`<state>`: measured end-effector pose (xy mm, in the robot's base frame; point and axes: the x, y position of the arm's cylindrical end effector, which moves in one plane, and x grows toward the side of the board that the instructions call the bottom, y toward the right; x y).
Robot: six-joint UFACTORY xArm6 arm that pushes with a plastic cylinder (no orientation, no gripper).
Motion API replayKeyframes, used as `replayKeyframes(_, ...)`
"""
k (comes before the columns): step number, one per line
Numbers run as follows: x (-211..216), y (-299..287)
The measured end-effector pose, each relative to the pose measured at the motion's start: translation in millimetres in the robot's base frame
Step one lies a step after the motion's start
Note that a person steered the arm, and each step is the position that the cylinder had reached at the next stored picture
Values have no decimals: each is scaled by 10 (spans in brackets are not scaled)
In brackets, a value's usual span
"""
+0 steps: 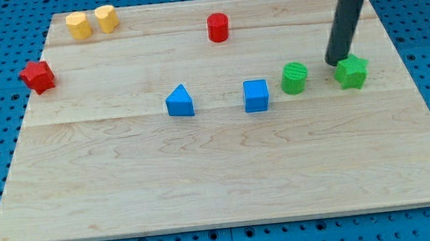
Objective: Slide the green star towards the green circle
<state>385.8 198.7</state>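
The green star lies on the wooden board at the view's right. The green circle stands to its left, a short gap apart. My tip rests on the board just above and left of the green star, at its upper left edge, touching or nearly so. The dark rod rises from there to the view's top right.
A blue cube sits left of the green circle, a blue triangle further left. A red cylinder stands near the top middle. Two yellow blocks sit at the top left, a red star at the left edge.
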Motion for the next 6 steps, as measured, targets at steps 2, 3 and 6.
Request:
replayKeyframes(2, 309, 24)
replayKeyframes(3, 200, 286)
replayKeyframes(6, 641, 586)
